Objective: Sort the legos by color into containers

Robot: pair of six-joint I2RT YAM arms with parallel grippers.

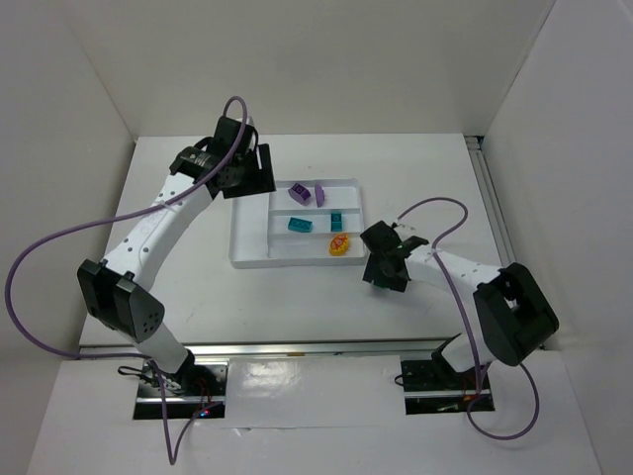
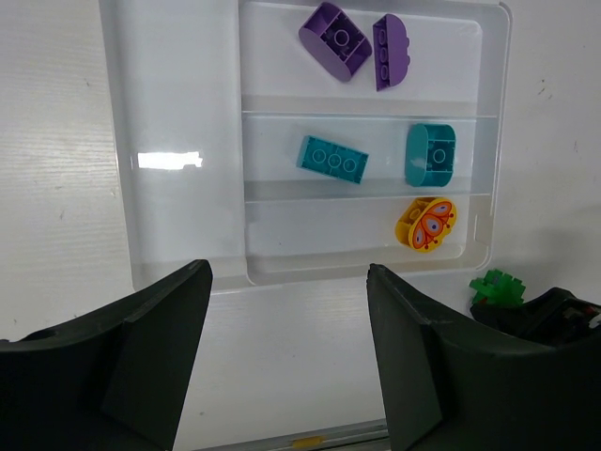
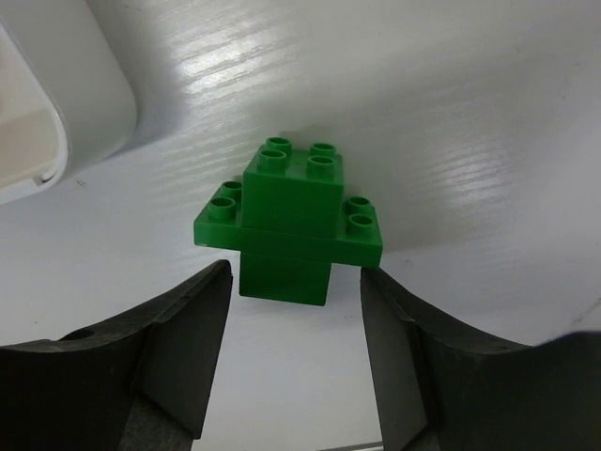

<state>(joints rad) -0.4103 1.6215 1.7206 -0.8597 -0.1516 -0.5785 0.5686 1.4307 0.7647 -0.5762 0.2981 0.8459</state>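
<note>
The white tray (image 1: 249,233) holds two purple legos (image 2: 335,39) in its far row, two teal legos (image 2: 332,159) in the middle row and one yellow-and-red lego (image 2: 427,224) in the near row. Its large side section (image 2: 174,141) is bare. A green lego (image 3: 291,221) stands on the table just off the tray's corner (image 3: 84,85); it also shows in the left wrist view (image 2: 496,287). My right gripper (image 3: 296,277) is open just short of it, not touching. My left gripper (image 2: 288,282) is open and empty, above the tray's far left edge (image 1: 252,173).
White walls close in the table on the left, back and right. A metal rail (image 1: 490,198) runs along the right edge. Purple cables loop off both arms (image 1: 30,277).
</note>
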